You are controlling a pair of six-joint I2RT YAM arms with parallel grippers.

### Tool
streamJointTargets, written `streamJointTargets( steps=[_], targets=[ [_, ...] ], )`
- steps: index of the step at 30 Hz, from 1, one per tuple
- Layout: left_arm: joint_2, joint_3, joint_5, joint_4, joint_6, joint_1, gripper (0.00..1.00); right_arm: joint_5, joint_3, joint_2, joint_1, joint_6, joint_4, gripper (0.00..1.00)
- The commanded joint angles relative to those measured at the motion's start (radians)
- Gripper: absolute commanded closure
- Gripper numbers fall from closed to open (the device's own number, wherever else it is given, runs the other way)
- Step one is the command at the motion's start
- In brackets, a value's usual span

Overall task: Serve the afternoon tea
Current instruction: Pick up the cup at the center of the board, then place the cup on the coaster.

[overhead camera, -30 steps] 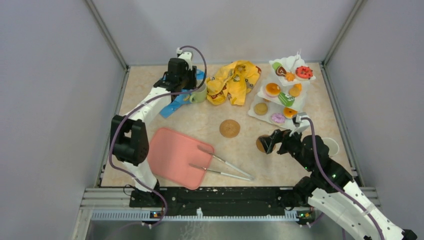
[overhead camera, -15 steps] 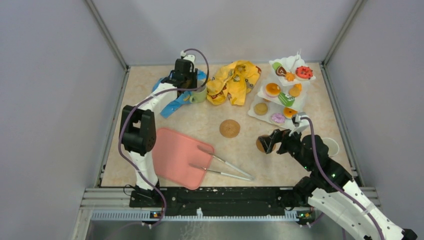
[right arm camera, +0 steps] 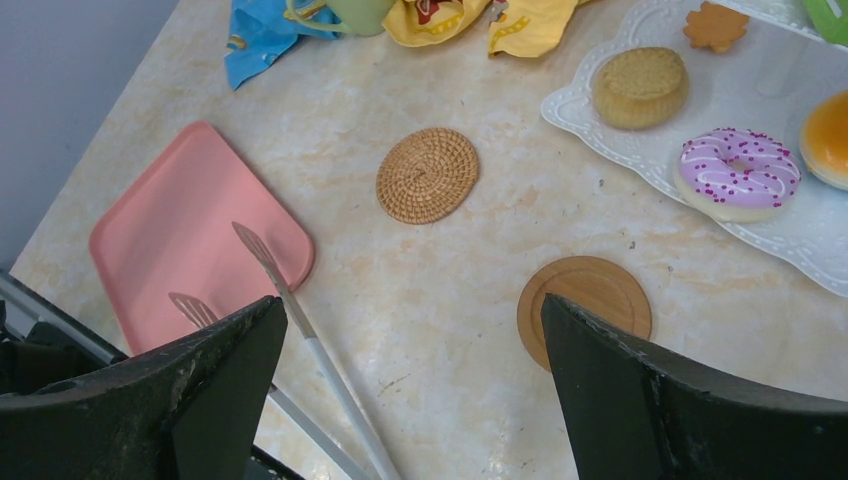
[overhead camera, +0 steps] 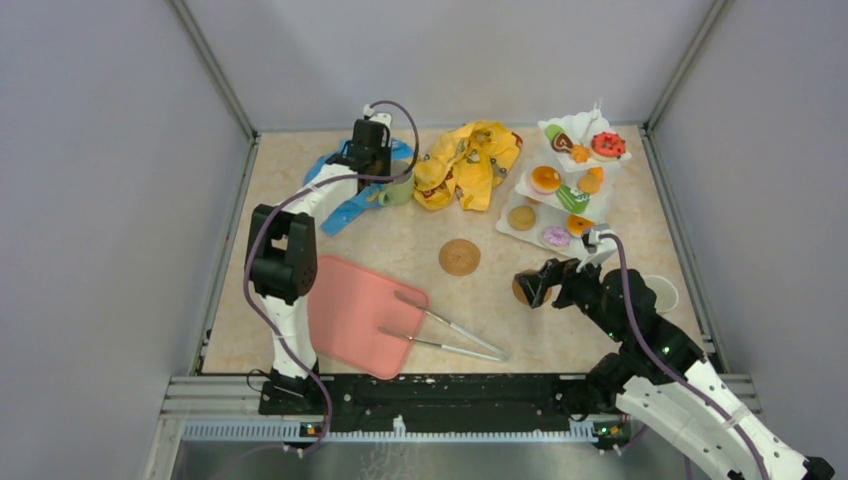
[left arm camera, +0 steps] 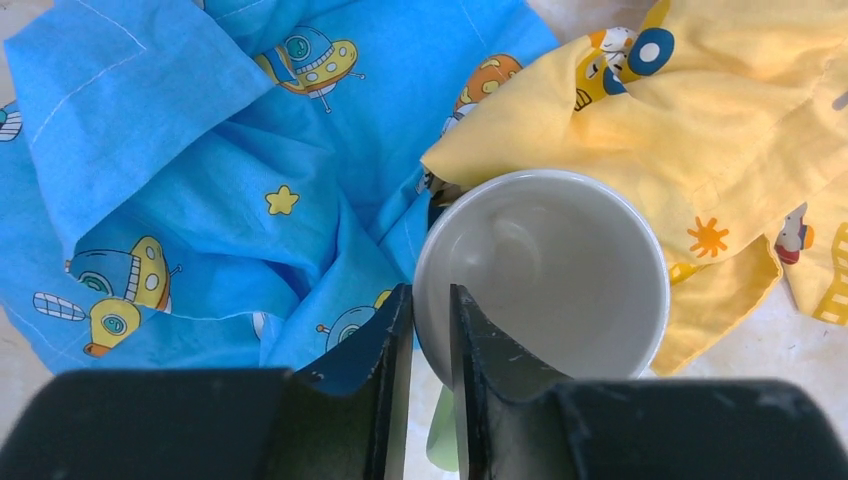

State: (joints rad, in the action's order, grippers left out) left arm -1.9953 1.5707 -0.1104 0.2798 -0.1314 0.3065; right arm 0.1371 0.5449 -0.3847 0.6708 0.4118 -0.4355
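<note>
Left pincer point(left arm camera: 430, 297) pinches the pale green mug point(left arm camera: 545, 280) rim, visible only wrist-side; right pincer point(right arm camera: 412, 320) gapes

Left arm point(overhead camera: 305, 198) stretched to the back, left gripper point(left arm camera: 428, 297) pointing down, jaws pinched across the mug point(left arm camera: 560, 262) rim; right arm point(overhead camera: 655, 345) crooked low, right gripper point(right arm camera: 412, 305) hovering, jaws wide apart.

A flat pink tray point(overhead camera: 345, 305) lay at the near left of the beige marbled surface point(overhead camera: 400, 250). A pair of tongs point(overhead camera: 445, 322) rested with its tips on the tray and its joined end out on the surface. At the far side, a crumpled blue cloth point(left arm camera: 200, 150) touched a crumpled yellow cloth point(left arm camera: 720, 120), both with cartoon prints.
</note>
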Motion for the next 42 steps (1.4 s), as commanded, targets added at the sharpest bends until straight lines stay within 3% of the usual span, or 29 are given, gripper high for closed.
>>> streamJointTargets(
  steps=[1, 8, 22, 32, 37, 42],
  targets=[
    [-0.014, 0.04, 0.013, -0.006, -0.006, 0.002, 0.77, -0.007, 0.013, -0.014, -0.002, -0.012, 0.039, 0.01],
    [0.021, 0.071, 0.072, 0.035, -0.002, 0.002, 1.0, -0.013, 0.012, -0.016, -0.003, -0.012, 0.044, 0.01],
    [0.202, 0.091, 0.104, 0.147, -0.008, 0.002, 1.0, -0.002, 0.014, -0.01, -0.003, -0.003, 0.035, 0.01],
    [0.403, -0.055, 0.358, 0.091, -0.01, 0.009, 1.0, -0.005, 0.003, 0.009, -0.002, 0.003, 0.05, 0.01],
    [0.488, -0.157, 0.416, 0.02, 0.014, 0.053, 1.0, -0.015, 0.012, 0.012, -0.002, 0.005, 0.037, 0.01],
    [0.482, -0.162, 0.41, 0.044, 0.086, 0.148, 1.0, 0.002, 0.01, 0.031, -0.002, 0.016, 0.03, 0.01]
  ],
)
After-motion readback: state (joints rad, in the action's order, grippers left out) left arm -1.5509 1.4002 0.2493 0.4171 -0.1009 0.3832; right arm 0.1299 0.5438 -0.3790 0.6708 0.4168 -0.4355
